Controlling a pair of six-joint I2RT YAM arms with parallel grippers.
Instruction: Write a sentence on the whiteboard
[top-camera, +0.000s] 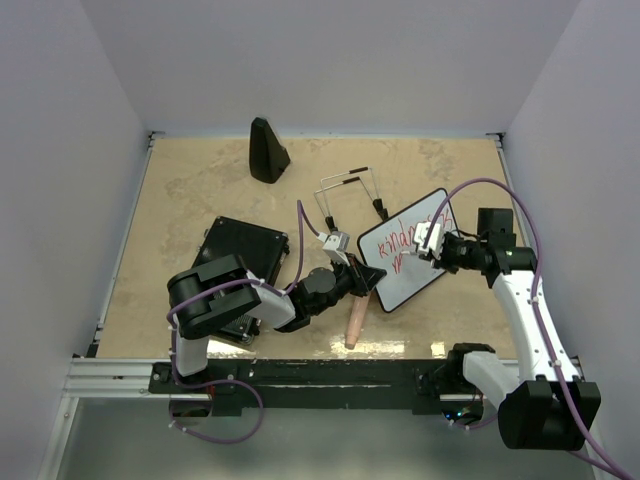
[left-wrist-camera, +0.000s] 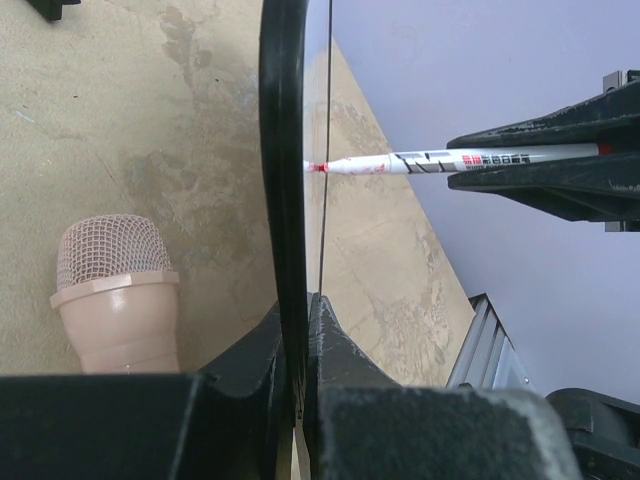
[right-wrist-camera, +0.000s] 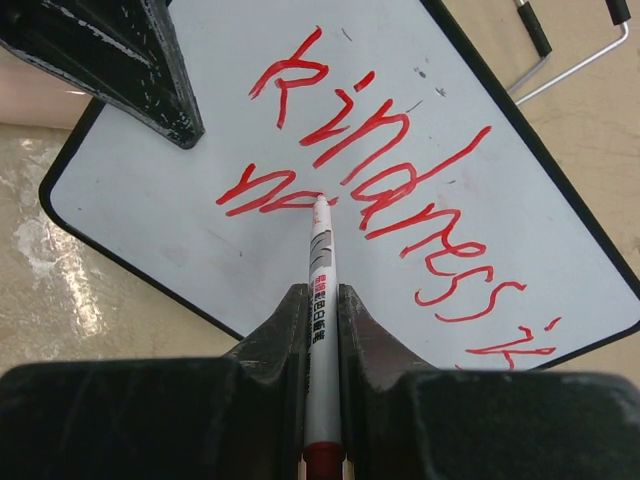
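Left jaws are clamped shut on the black frame of the whiteboard (top-camera: 405, 248), at its near-left edge. The left wrist view shows the board edge-on (left-wrist-camera: 283, 150) with one finger (left-wrist-camera: 245, 350) on either side of the rim. The board sits right of centre on the desk (top-camera: 190, 190), between the two arms, and is skewed so its long side runs diagonally. Its wire stand legs (top-camera: 345, 185) stick out on the far side. I can't tell whether the board's lower edge rests on the desk.

Right jaws are closed on a red marker (right-wrist-camera: 320, 300), with the barrel pinched between both fingers and the tip pointing away from the wrist. The tip touches the white surface (right-wrist-camera: 200, 180) at the end of a short second line of red strokes. From the left wrist view the marker (left-wrist-camera: 450, 160) comes in from the right and meets the board face.

The red writing reads "kindness" in the first line, followed by a few more strokes cut off at the frame edge. The second line is only a few letters, which I can't read for sure.

A pink microphone-shaped thing (top-camera: 355, 322) with a mesh head (left-wrist-camera: 110, 250) lies on the desk just near of the left jaws. A black flat case (top-camera: 240, 262) is on the desk to the left, partly under the left arm. A dark cone-shaped object (top-camera: 267, 150) stands near the far edge, well apart from the board.
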